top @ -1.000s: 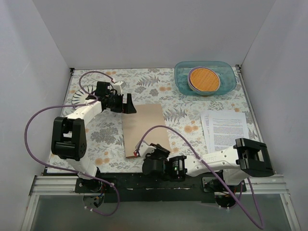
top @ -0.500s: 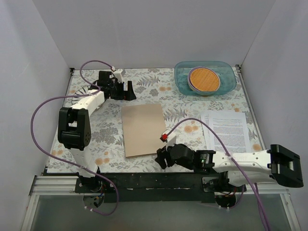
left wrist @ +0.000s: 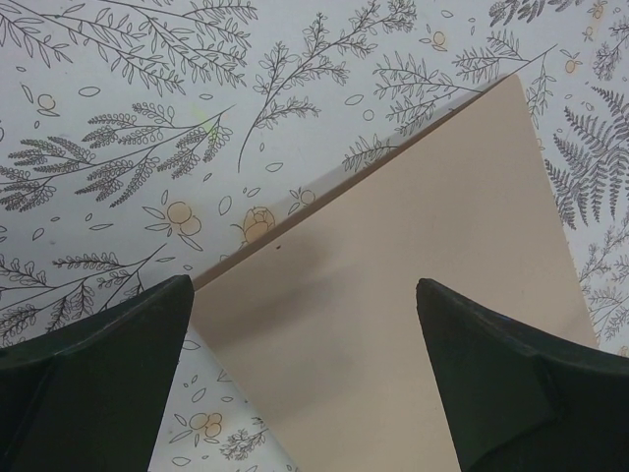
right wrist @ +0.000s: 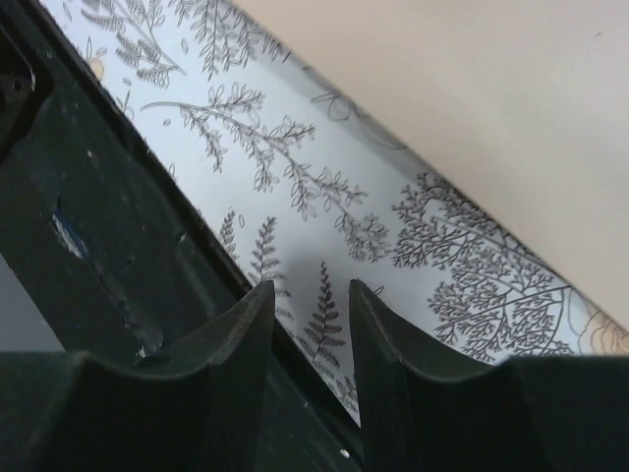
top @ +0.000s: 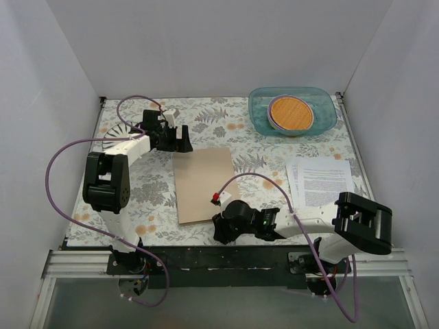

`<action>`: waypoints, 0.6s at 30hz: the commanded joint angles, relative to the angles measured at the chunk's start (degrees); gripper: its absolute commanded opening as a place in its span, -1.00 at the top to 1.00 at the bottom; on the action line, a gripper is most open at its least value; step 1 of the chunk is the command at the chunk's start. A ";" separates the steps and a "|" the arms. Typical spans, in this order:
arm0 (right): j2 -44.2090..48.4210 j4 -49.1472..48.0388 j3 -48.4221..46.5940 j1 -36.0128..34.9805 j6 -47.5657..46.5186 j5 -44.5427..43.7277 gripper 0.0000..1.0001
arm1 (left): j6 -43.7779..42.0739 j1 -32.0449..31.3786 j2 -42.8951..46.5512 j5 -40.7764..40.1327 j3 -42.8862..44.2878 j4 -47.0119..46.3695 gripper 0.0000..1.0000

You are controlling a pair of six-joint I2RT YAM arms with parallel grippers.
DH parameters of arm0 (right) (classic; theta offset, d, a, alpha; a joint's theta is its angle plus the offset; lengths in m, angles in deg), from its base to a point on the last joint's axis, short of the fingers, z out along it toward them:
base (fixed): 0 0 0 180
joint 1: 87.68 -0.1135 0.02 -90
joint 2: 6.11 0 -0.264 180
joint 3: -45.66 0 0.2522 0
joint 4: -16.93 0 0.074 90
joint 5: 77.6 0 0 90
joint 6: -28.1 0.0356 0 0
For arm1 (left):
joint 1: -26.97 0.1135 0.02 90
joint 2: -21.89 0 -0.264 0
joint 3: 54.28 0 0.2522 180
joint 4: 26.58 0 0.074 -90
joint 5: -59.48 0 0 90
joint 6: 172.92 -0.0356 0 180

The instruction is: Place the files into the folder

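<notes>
One folder (top: 206,184) lies btwn L gripper (top: 184,141) & R gripper (top: 217,234).

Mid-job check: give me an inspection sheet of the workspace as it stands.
Surface: floral tablecloth.
Job's things: folder closed, flat, centre; files to its right, apart.
Clutter: teal tub, far right, holding orange disc; white slatted item far left.
End effectors: left end effector open over folder's far corner; right end effector slightly parted, empty, by folder's near edge.
Cables: purple cables loop off both arms.
Surroundings: white walls.
</notes>
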 commanded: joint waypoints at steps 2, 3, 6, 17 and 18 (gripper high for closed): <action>-0.94 -1.05 -0.36 3.79 4.08 -2.71 0.07 | -0.59 -0.03 -0.28 -0.34 -0.67 -2.12 -0.96; -0.67 -0.88 -0.27 4.83 4.35 -3.67 0.06 | -0.33 0.05 -0.63 0.00 -0.93 -2.30 -0.97; -0.67 0.52 -0.97 6.59 4.79 -6.48 0.05 | 0.55 -0.03 -1.16 1.32 -1.54 -2.56 -0.96; 1.61 2.02 1.04 11.08 6.46 -10.18 0.05 | -1.03 -0.30 -2.30 3.25 -1.29 -2.12 -0.96; 2.05 2.11 1.22 11.43 6.64 -10.53 0.05 | -0.85 -0.38 -2.22 4.30 -1.28 -2.03 -0.96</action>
